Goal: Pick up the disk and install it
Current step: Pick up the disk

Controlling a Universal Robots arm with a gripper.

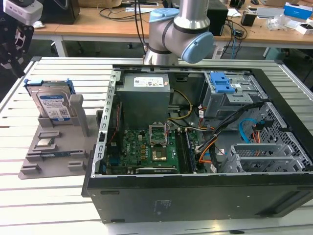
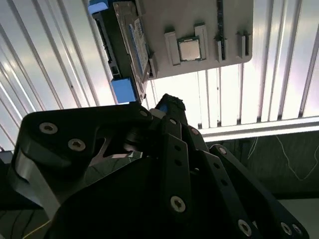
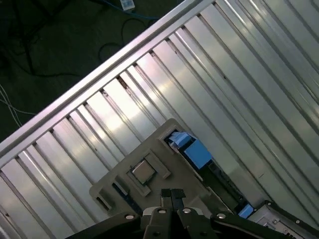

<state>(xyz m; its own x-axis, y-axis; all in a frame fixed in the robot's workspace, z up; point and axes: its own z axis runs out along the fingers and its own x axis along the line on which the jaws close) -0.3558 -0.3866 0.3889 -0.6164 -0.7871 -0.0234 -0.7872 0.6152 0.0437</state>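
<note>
Your ribbed metal table holds an open case and a grey stand. The disk stands upright in the stand (blue frame around it), on the exterior view's left. Your gripper hangs above it, pinched closed, holding nothing.

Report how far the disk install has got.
Done: nothing yet. The disk stands upright in its slot on the grey holder, on the exterior view's left, outside the open computer case.
In hand: nothing. In the first wrist view the gripper is shut and empty, hanging over the holder without touching the disk.
Left: both the pickup and the install.
</note>
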